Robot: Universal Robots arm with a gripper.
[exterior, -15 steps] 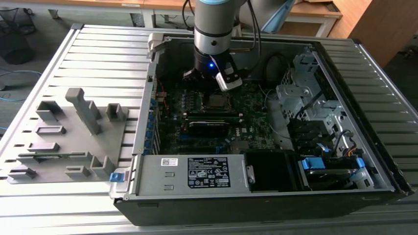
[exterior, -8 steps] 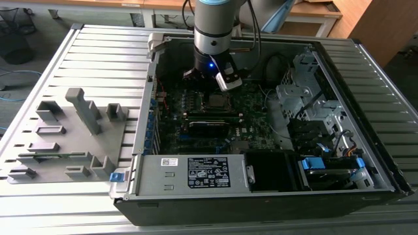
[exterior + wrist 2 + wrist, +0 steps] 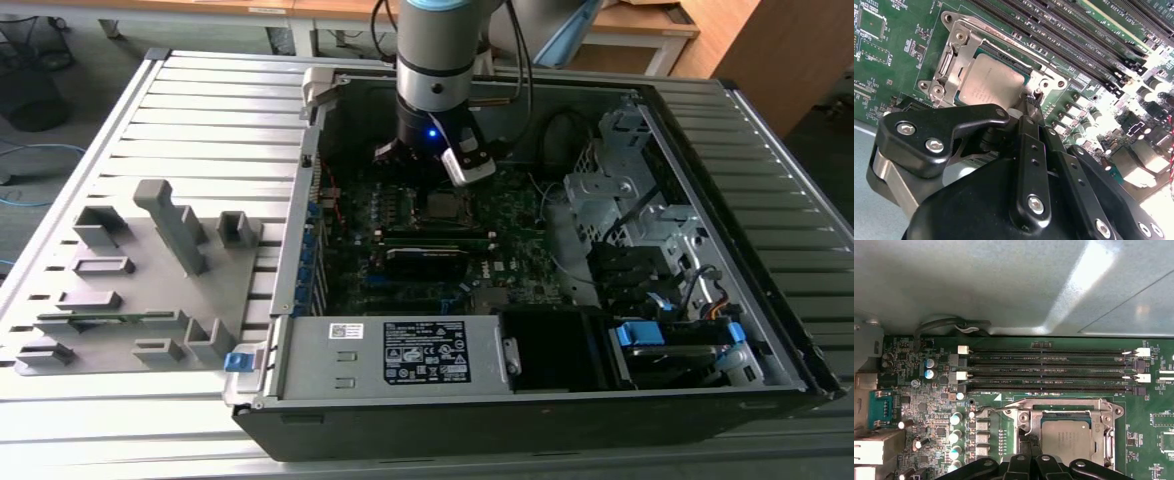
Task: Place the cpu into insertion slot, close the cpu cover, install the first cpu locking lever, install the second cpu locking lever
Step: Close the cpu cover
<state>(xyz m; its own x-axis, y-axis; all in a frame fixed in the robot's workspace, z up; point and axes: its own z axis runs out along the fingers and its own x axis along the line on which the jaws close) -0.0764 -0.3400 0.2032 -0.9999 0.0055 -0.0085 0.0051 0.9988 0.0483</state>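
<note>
**Silver-tan cpu (image 3: 990,85) seated, end effector (image 3: 1029,102) at socket's edge**

Exterior view: 1 robot arm (image 3: 438,60) reaches down into an open computer case (image 3: 747,340) lying on a slatted metal surface (image 3: 200,110). Its wrist hangs over the insertion slot (image 3: 441,206) on the motherboard (image 3: 367,215). A grey fixture tray (image 3: 134,270) lies well apart at the exterior view's left.

Second wrist view: the cpu lies flat in the slot, framed by the cpu cover (image 3: 954,55), which appears to be down around it. The end effector looks closed, its tips drawn together and touching or just beside the frame's corner. They pinch nothing; whether either locking lever is latched cannot be told.

First wrist view: the chip sits near the long black memory slots (image 3: 1054,371), with green board all around.

The cpu is likely light, stiff and thin, with delicate contacts beneath, so it is best taken by its edges. The cover looks like thin sheet metal, best pressed at its free edge.
</note>
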